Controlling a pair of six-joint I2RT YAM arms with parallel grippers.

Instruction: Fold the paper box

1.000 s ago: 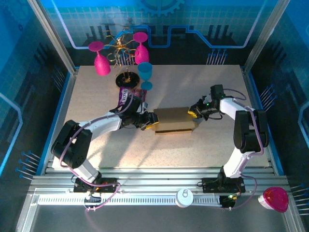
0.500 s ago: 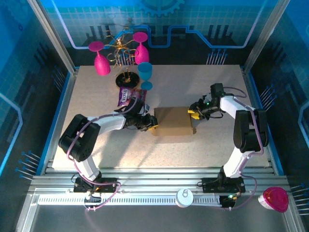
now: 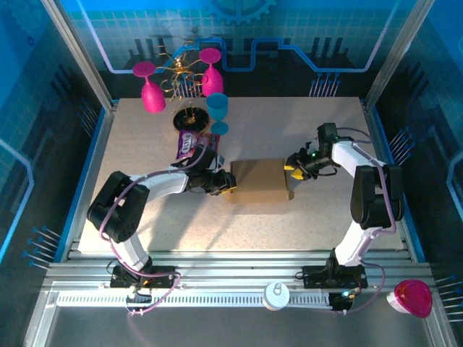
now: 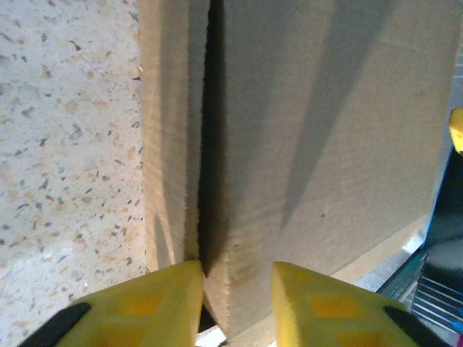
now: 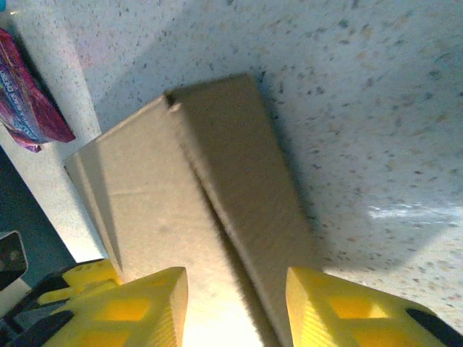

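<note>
The paper box (image 3: 259,181) lies as a plain brown cardboard shape in the middle of the table. My left gripper (image 3: 228,185) is at its left edge. In the left wrist view the box's folded edge (image 4: 217,275) stands between the yellow fingers (image 4: 163,303) of the left gripper (image 4: 237,296), with a dark slit beside it; the jaws look slightly apart. My right gripper (image 3: 291,168) is at the box's right end. In the right wrist view the right gripper (image 5: 237,303) is open, straddling a crease of the box (image 5: 159,210) without pinching it.
A purple snack packet (image 3: 190,144) lies just behind the left gripper, and it also shows at the left edge (image 5: 29,101) of the right wrist view. Pink glasses (image 3: 150,90), a blue cup (image 3: 218,108) and a wire rack (image 3: 189,119) stand at the back left.
The box has settled flatter and squarer on the table. My left gripper moved down at its left edge. My right gripper's jaws have spread apart at the right end.
</note>
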